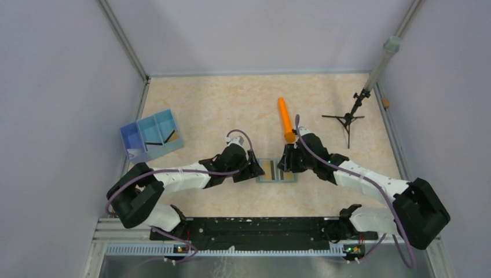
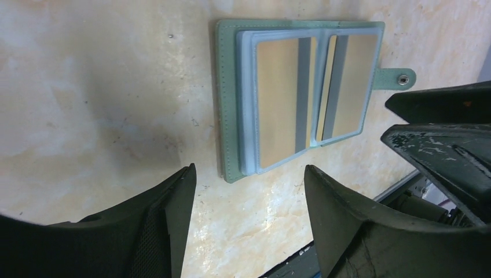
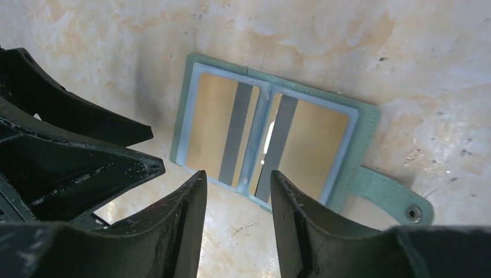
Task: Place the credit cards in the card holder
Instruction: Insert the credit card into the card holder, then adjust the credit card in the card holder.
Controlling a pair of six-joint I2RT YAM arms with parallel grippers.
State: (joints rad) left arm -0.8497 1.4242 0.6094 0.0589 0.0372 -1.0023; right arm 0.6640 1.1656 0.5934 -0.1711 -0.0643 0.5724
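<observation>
The card holder (image 1: 277, 180) lies opened flat on the table between both arms, its grey-green cover (image 2: 227, 116) down and its pale blue sleeves up. Two gold credit cards with dark stripes sit in the sleeves, one (image 2: 277, 104) on the left page and one (image 2: 354, 81) on the right. The same cards appear in the right wrist view, left (image 3: 207, 124) and right (image 3: 315, 147). My left gripper (image 2: 250, 171) is open just short of the holder's edge, holding nothing. My right gripper (image 3: 238, 174) is open at the opposite edge (image 3: 365, 124), also holding nothing.
The holder's strap with its stud (image 3: 399, 202) sticks out flat on the table. A blue three-compartment tray (image 1: 151, 136) stands at the left, an orange cylinder (image 1: 285, 120) lies behind the holder, and a black tripod stand (image 1: 347, 119) is at the back right.
</observation>
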